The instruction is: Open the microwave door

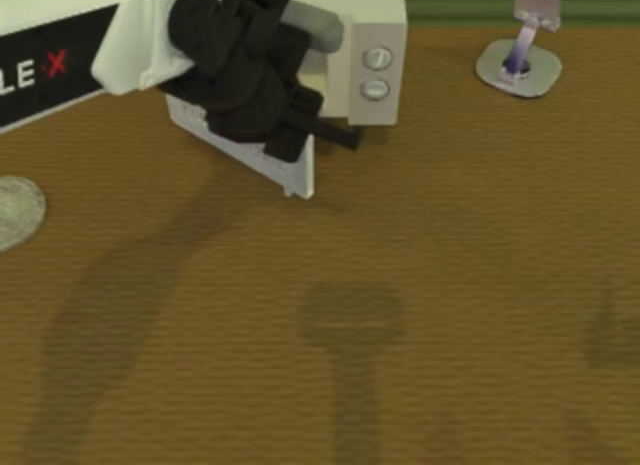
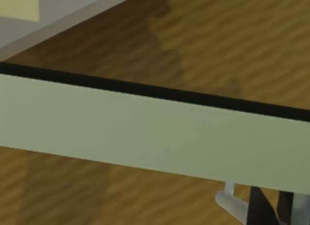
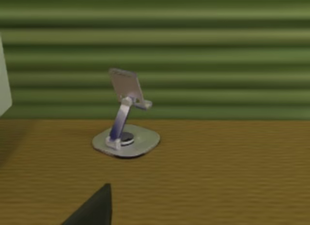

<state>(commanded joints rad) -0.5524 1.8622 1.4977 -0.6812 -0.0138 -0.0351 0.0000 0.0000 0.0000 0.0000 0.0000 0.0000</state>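
Microwave (image 1: 372, 45) at counter's (image 1: 450, 285) back; microwave door (image 1: 250, 150) swung partly out. Left tool (image 1: 335, 137) sits at door's free edge (finger spread: cannot tell). Right tool out of top view.

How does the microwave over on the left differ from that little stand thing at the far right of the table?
The microwave is a big off-white box; the phone stand is small, silvery and slender. The microwave has two round knobs and its door swung partly open; the stand is only a flat base with a tilted arm. The left gripper is at the microwave's door; nothing touches the stand. Both sit at the table's far edge.
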